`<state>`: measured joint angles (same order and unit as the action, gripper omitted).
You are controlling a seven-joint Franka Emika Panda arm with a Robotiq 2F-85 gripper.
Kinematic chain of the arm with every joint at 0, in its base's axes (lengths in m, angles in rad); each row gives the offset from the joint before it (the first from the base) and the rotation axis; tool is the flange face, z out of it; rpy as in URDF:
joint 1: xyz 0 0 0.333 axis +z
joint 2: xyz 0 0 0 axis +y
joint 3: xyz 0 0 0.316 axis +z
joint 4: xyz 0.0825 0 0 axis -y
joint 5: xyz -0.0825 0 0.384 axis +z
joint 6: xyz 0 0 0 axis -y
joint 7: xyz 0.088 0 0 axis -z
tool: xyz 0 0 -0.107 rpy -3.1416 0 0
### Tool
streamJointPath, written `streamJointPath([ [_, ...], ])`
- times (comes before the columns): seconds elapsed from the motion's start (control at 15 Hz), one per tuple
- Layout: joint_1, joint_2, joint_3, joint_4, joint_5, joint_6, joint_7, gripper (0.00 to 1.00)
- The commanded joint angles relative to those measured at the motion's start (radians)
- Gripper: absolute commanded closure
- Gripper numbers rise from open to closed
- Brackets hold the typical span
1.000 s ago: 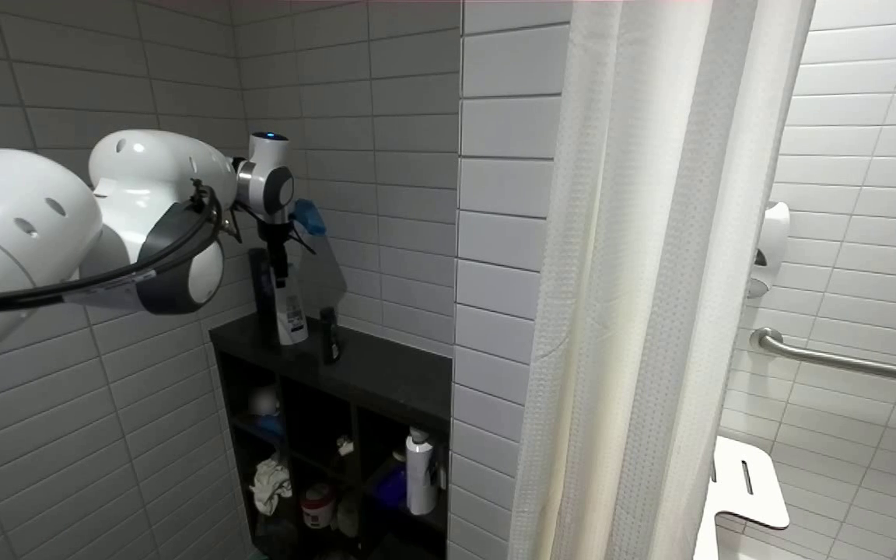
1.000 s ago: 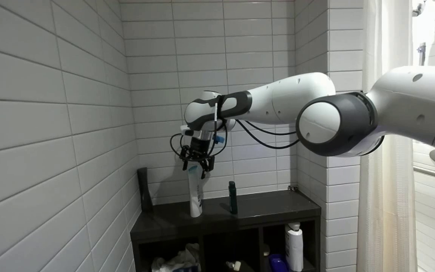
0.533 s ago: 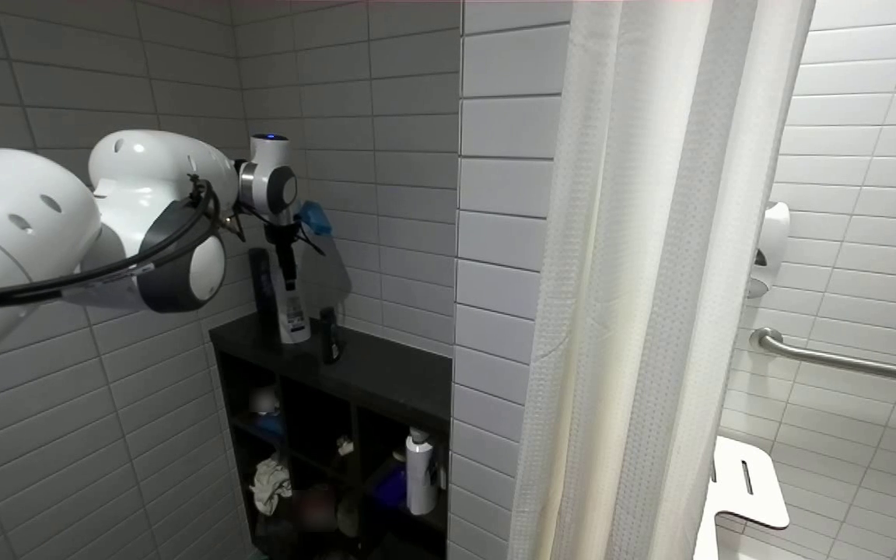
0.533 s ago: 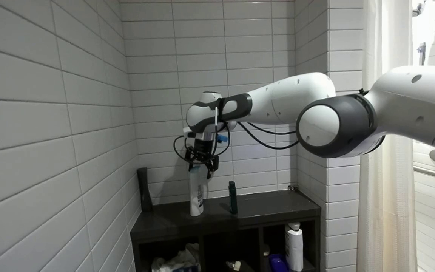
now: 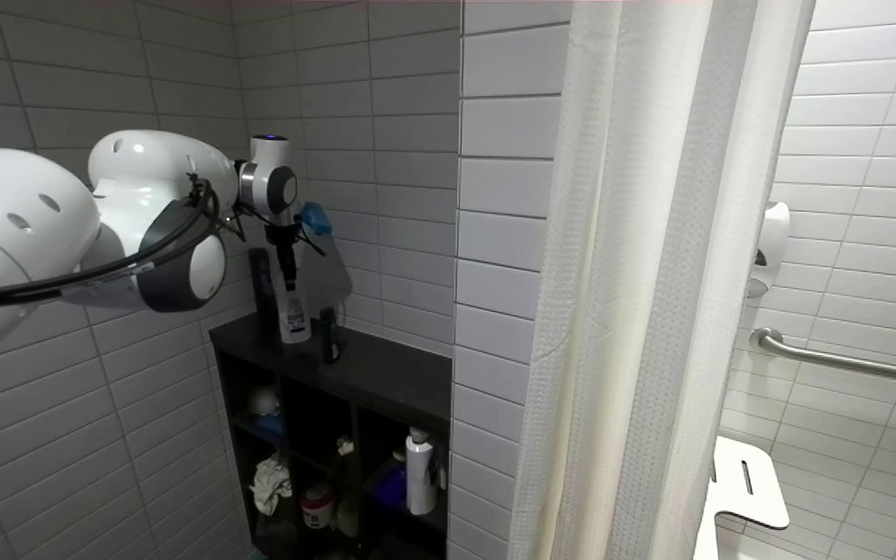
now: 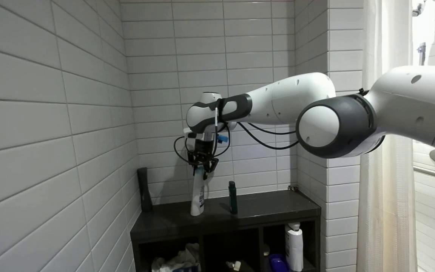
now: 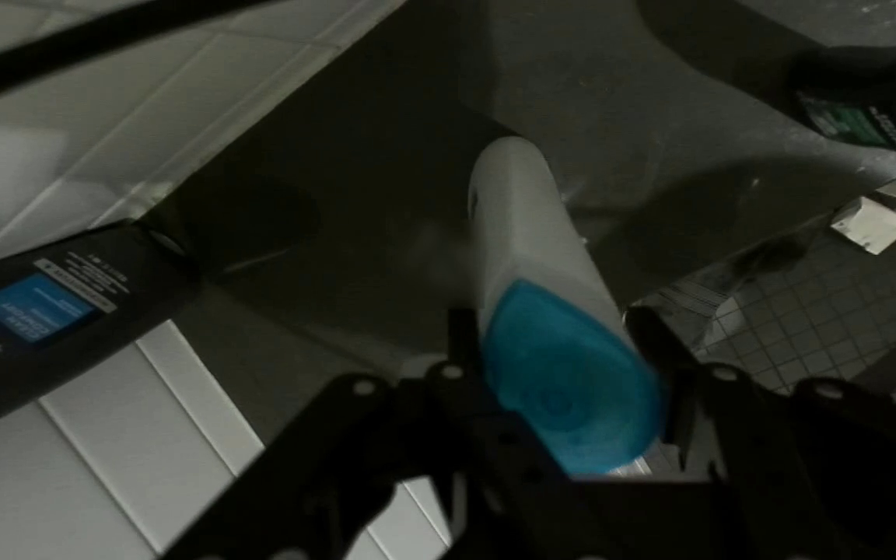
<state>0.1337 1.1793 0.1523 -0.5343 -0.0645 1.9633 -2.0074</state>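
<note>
– Where's the white bottle [image 6: 198,194]?
– Its blue cap [image 7: 572,381] sits inside the claw [image 6: 200,173]; the body runs down below it to the dark shelf [image 6: 274,204].
– Claw's grip?
– Partway closed, fingers [image 7: 463,338] against both sides of the bottle's top.
– Neighbours?
– A green bottle [image 6: 233,198] to one side, a black bottle [image 6: 144,190] opposite.

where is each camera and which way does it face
An exterior view: apart from the arm, which enters at picture left; looks slightly down at the shelf unit.
An exterior view: also apart, roughly facing the back wall; arm enters at picture right.
Wrist view: on the arm's end, looking down at the white bottle; gripper fingers flank its cap.
Both exterior views show the curtain.
</note>
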Motion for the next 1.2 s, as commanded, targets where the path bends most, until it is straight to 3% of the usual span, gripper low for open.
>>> streamJointPath([
  [0.0,0.006,0.005,-0.009,0.016,-0.009,-0.011,0.006,0.79],
  [0.33,0.009,0.006,-0.016,0.018,-0.015,-0.008,0.010,0.82],
  [1.13,0.053,-0.011,-0.103,0.042,-0.090,0.034,0.110,0.82],
])
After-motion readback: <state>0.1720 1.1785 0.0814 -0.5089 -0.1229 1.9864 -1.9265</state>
